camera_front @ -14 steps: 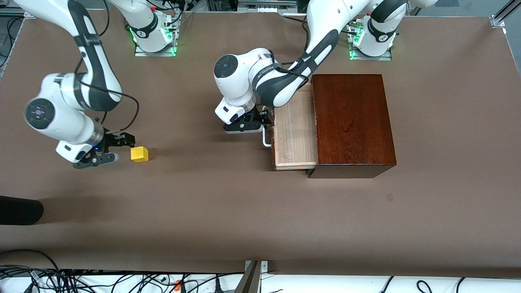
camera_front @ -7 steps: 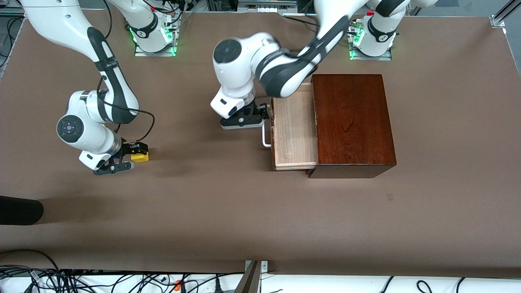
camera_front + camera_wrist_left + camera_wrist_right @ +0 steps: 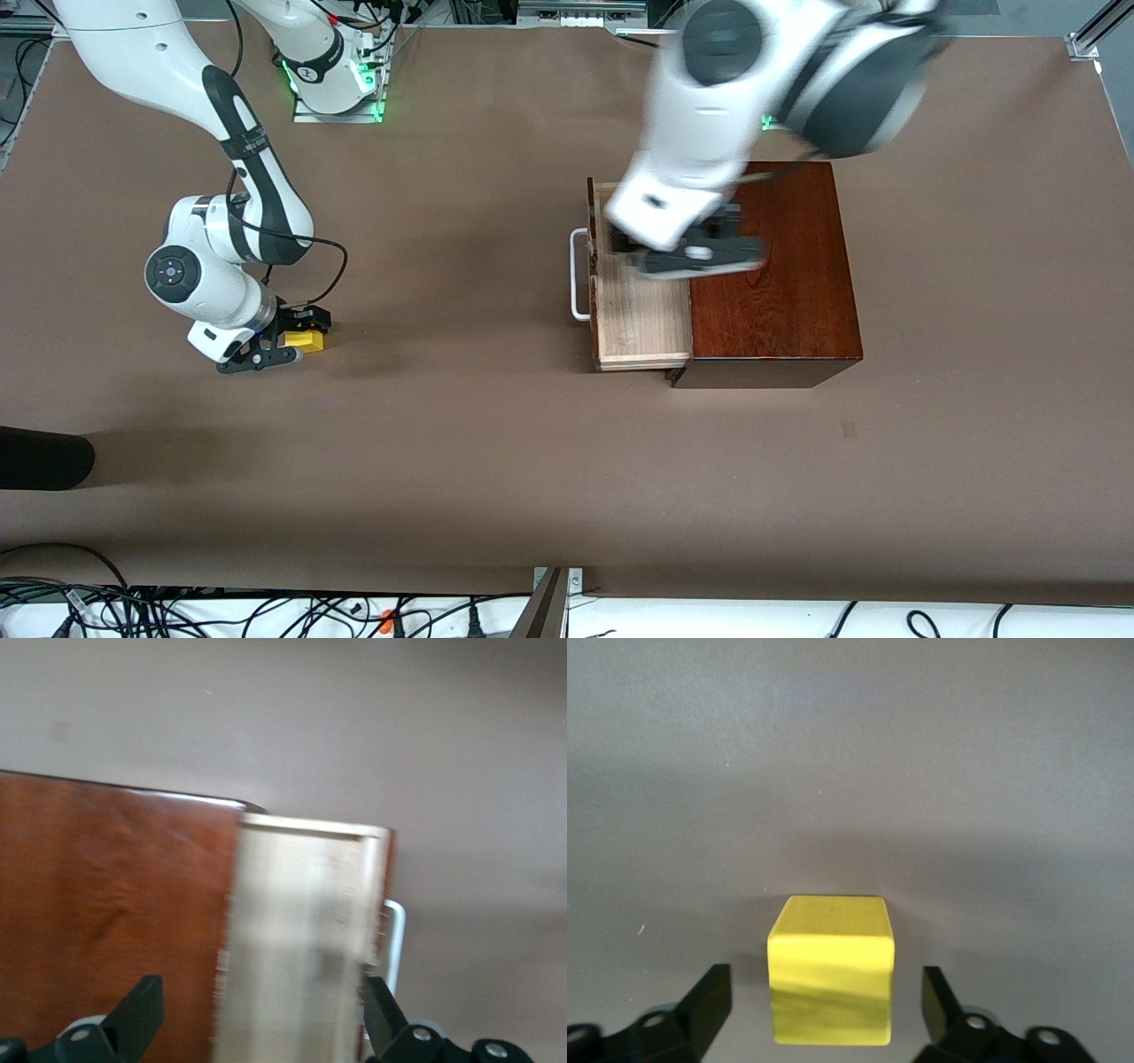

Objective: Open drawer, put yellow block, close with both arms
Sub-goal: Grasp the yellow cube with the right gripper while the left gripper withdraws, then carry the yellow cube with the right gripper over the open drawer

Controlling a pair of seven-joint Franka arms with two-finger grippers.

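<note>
The yellow block [image 3: 306, 339] rests on the brown table toward the right arm's end. My right gripper [image 3: 291, 339] is low around it and open. In the right wrist view the block [image 3: 830, 970] sits between the black fingers [image 3: 709, 997], with a gap on each side. The drawer [image 3: 642, 315] of the dark wooden box [image 3: 771, 292] is pulled out, and its pale inside holds nothing. Its white handle [image 3: 580, 275] is free. My left gripper [image 3: 700, 254] hangs open and blurred over the drawer and the box edge. The left wrist view shows the drawer [image 3: 301, 930] and handle [image 3: 396, 939] below the gripper [image 3: 261, 1028].
A black object [image 3: 44, 456] lies at the table edge toward the right arm's end, nearer the front camera. Cables [image 3: 221, 611] run along the table's front edge. Both green-lit bases [image 3: 337, 84] stand along the top of the front view.
My left gripper has left the handle, risen and swung over the drawer and box. My right gripper has moved in around the yellow block. The drawer has stayed pulled out.
</note>
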